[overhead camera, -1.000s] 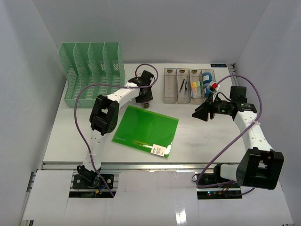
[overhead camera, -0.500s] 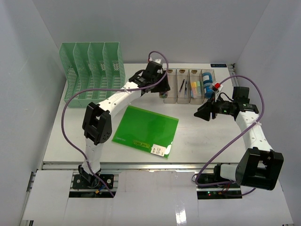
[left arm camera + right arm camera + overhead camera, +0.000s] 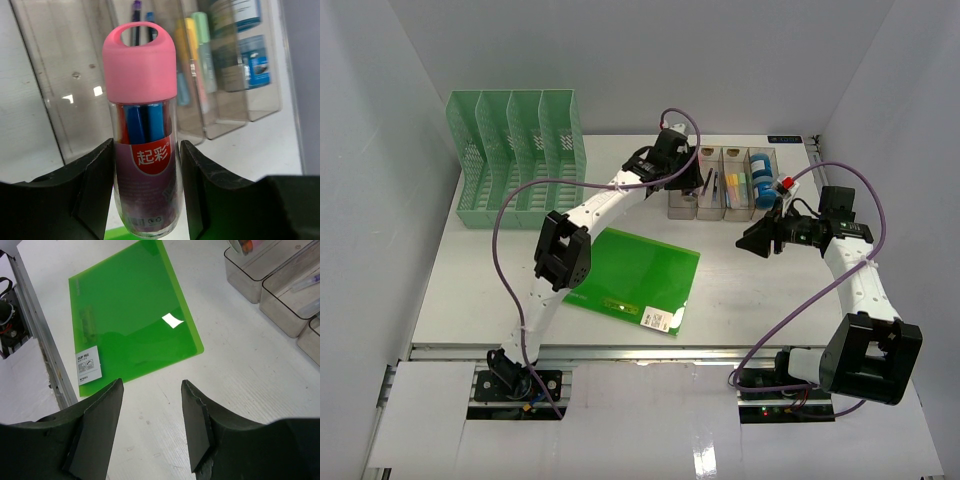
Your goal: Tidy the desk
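Pink-capped tube (image 3: pixel 144 125) "起彩" clamped in left pincer (image 3: pixel 145 150) | green folder (image 3: pixel 130 320) "CLIP FILE" | right pincer (image 3: pixel 151 390) spread

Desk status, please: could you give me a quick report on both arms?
Left tool shut on pen tube at clear tray. Right tool open, empty, above desk by green folder. No obstruction seen.

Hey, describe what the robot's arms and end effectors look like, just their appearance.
Both the left arm and the right arm have white tubular links joined by boxy black joint housings. A purple cable loops loosely along each. The left end effector and right end effector each have two matte black, wedge-shaped fingers. No markings are readable.
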Available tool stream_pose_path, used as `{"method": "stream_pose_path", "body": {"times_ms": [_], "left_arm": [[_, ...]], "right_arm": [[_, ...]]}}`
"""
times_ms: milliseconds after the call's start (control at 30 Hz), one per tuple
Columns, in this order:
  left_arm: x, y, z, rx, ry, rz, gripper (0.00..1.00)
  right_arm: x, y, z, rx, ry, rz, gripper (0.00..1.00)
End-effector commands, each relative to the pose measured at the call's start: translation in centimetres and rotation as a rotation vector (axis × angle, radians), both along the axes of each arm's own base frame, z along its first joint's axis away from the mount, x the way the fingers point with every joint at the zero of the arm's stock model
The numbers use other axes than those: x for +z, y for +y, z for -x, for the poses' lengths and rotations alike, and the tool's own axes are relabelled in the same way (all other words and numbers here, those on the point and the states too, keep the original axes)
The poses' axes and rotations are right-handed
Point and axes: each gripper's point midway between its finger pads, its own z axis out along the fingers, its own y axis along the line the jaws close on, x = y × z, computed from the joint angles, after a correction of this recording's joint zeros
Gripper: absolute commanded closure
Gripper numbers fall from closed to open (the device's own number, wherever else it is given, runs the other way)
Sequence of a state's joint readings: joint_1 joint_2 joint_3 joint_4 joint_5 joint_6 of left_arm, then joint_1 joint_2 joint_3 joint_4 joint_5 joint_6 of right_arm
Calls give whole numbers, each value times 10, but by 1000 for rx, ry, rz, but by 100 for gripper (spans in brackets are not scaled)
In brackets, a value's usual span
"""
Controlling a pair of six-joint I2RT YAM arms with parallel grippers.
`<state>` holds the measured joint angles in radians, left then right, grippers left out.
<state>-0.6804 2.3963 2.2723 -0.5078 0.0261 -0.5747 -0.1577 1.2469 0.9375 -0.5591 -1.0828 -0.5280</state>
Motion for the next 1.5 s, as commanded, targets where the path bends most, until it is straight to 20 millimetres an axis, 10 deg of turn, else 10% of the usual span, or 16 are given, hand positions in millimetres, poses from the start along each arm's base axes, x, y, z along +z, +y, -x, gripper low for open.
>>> {"method": "stream_pose_path", "body": {"times_ms": [0,167,467,800,900,1267,1467], "left_arm": [[25,11,-21,52,-92,-7,91],[2,15,-27,56,-68,-33,79],[-2,16,-32,68,-53,-34,22],[68,32,-12,49,-110,2,9],[124,56,24,53,-134,52,8],[100,211,240,182,-51,240,2],[39,251,309,255,68,393,2]], "right_arm": [[8,2,3,20,-29,-26,43],[6,2,3,21,-23,-29,43],[3,1,3,20,-17,-28,43],[0,9,19,122,-34,-57,39],[-8,15,29,188,-46,-33,38],[-25,90,99,577,-412,284,10],[-35,126,124,610,-476,362,9]]}}
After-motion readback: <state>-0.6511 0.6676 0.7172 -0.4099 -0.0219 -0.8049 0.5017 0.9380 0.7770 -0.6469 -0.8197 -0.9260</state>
